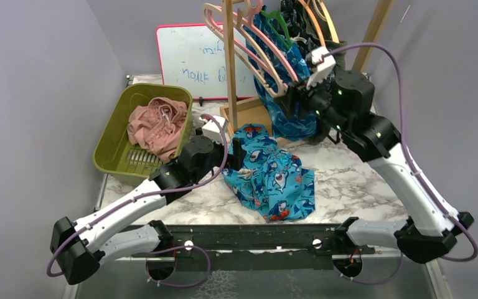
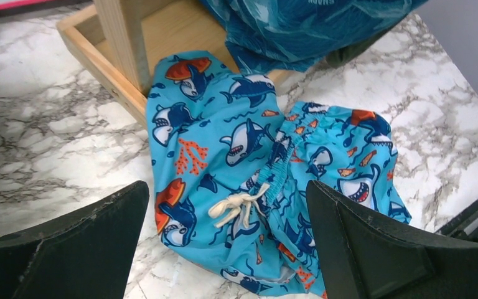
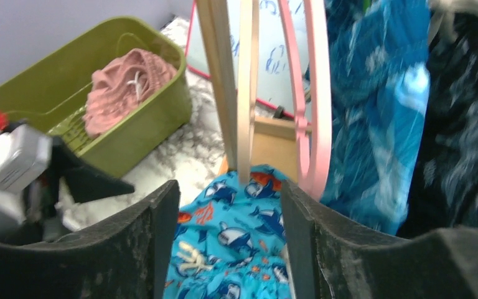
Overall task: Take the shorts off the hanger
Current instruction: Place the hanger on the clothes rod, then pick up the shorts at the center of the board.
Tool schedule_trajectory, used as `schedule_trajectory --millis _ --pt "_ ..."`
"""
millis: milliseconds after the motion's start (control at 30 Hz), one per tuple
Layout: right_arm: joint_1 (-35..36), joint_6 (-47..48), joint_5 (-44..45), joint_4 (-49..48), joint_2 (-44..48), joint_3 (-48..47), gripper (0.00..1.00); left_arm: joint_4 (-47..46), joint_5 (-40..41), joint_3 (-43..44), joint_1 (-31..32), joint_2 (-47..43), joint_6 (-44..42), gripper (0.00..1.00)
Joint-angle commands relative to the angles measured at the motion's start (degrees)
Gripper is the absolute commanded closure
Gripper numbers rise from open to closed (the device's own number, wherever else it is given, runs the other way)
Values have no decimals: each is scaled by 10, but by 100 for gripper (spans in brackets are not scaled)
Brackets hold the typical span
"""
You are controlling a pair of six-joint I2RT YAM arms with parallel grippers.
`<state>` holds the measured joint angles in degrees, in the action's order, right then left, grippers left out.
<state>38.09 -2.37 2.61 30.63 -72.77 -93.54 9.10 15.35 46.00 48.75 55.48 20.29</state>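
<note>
I log: marble tabletop [image 1: 348, 180]; olive basket [image 1: 113, 134] at its left; red-framed whiteboard [image 1: 187, 56] behind; wooden post [image 1: 230, 93] mid-table.

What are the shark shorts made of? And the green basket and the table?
The shark shorts look like thin, soft, matte cloth: they crumple into folds. The green basket looks like hard moulded plastic, with a smooth rim and slotted floor. The table looks like white marble with grey veins, though it may only be a printed top.
</note>
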Motion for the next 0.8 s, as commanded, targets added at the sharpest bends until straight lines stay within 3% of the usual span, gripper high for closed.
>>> schedule_trajectory --millis 0,167,367,533,767 --pt "2 -32 -54 -19 93 95 33 -17 -57 -9 -1 19 -2 1" --pt "2 -113 -20 -56 221 249 26 -76 -137 -40 -1 43 6 1" --pt "2 -222 27 -17 360 408 25 -109 -228 -26 6 135 19 1" --pt "2 -318 61 71 439 491 24 -150 -208 -12 35 209 20 1" --pt "2 -375 34 103 502 531 24 -143 -98 51 76 348 -17 1"
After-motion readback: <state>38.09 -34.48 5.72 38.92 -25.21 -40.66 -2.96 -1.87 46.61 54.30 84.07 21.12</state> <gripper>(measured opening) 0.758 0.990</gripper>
